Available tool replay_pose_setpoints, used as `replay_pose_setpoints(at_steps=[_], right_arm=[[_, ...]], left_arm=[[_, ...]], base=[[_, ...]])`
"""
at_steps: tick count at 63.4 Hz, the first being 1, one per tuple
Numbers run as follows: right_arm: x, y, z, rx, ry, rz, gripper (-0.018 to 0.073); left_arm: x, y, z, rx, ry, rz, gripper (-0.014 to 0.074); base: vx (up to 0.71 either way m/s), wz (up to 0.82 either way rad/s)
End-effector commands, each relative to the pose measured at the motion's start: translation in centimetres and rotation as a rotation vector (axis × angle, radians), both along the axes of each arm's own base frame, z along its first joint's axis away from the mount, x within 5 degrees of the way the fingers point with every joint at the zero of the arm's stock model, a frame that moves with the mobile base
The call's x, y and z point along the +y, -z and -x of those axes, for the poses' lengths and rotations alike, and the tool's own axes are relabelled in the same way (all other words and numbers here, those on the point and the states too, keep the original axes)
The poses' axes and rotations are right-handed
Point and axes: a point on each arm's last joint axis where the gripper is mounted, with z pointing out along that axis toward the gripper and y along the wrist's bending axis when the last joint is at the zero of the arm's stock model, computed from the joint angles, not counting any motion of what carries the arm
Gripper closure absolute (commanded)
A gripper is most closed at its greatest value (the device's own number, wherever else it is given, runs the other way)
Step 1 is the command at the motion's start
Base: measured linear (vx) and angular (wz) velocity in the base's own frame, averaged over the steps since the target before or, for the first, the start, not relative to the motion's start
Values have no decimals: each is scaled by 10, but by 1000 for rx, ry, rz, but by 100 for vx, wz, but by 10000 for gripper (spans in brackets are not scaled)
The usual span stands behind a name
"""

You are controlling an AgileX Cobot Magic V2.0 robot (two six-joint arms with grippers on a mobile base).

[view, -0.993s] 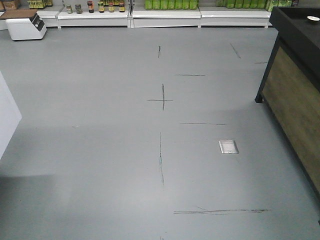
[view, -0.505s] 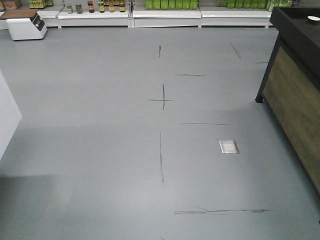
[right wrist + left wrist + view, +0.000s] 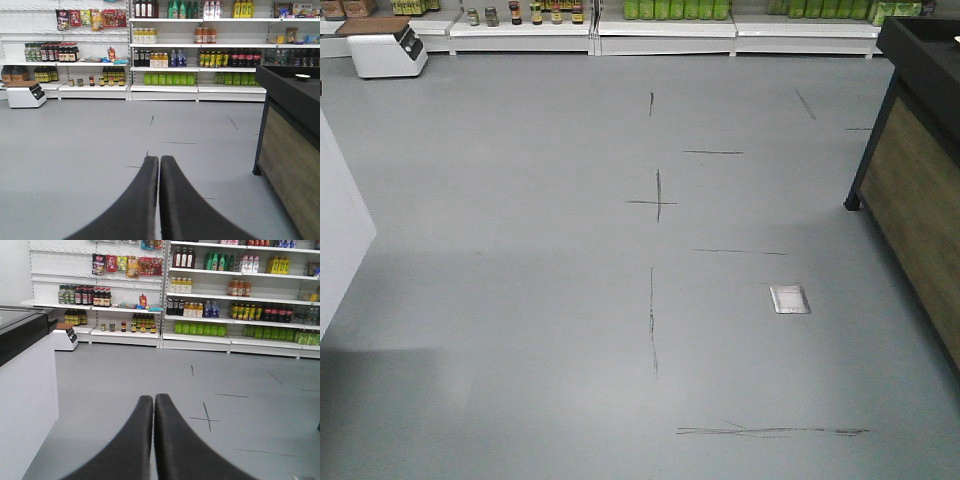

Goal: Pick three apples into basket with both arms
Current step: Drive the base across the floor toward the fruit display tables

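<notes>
Grey shop floor (image 3: 520, 300); apples, basket unseen. Our left gripper (image 3: 153, 407), right gripper (image 3: 159, 167) pressed together, empty (we risk base clipping counter (image 3: 920, 200)).

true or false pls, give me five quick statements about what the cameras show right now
1. The left gripper has its fingers pressed together with nothing between them. True.
2. The right gripper holds an apple. False: it is shut and empty.
3. A row of green bottles stands on a low shelf. True.
4. The grey floor has no marks. False: dark lines cross it, including a cross mark.
5. The basket sits on the floor in the front view. False: only a small metal plate lies there.
</notes>
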Motion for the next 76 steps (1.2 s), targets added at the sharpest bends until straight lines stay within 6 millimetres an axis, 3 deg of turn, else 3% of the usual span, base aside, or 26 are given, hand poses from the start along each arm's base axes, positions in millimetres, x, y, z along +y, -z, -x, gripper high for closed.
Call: replay_pose_setpoints(at_steps=[1,76], right_arm=[[0,-3,0,-70,5,11,564],[0,-3,0,-70,5,11,564]], left_arm=[[0,1,0,-61,1,3,603],[0,1,0,-61,1,3,603]], base=[[5,7],[9,7]])
